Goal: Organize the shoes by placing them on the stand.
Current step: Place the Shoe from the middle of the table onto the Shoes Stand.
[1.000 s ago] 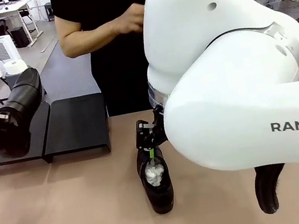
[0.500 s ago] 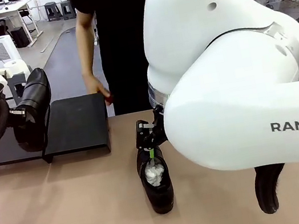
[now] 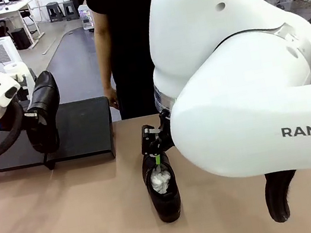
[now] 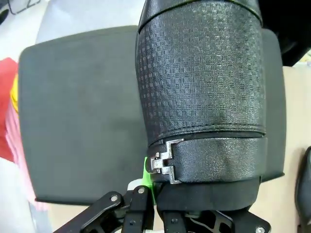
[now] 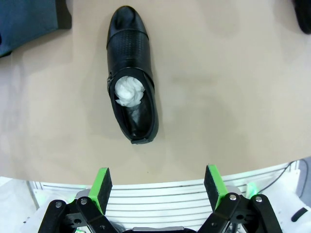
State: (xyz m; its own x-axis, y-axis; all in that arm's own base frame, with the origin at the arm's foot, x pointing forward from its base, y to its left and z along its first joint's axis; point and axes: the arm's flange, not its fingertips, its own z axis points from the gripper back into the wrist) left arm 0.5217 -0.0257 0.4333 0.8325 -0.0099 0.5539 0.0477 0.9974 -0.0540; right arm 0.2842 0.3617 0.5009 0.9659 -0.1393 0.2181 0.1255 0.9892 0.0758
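The left claw (image 3: 28, 117) has carried its shoe (image 3: 43, 106) rightward over the stand (image 3: 82, 130).

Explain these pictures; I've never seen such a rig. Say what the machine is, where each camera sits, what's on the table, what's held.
Two white robot arms share a table with a person. The front picture looks across from between the arms; the other two come from cameras on each wrist, looking along its gripper. The left gripper is shut on a black shoe, held above the stand. The right gripper is open over a second shoe on the table, white paper inside. What looks like a third shoe shows at the front picture's lower right.
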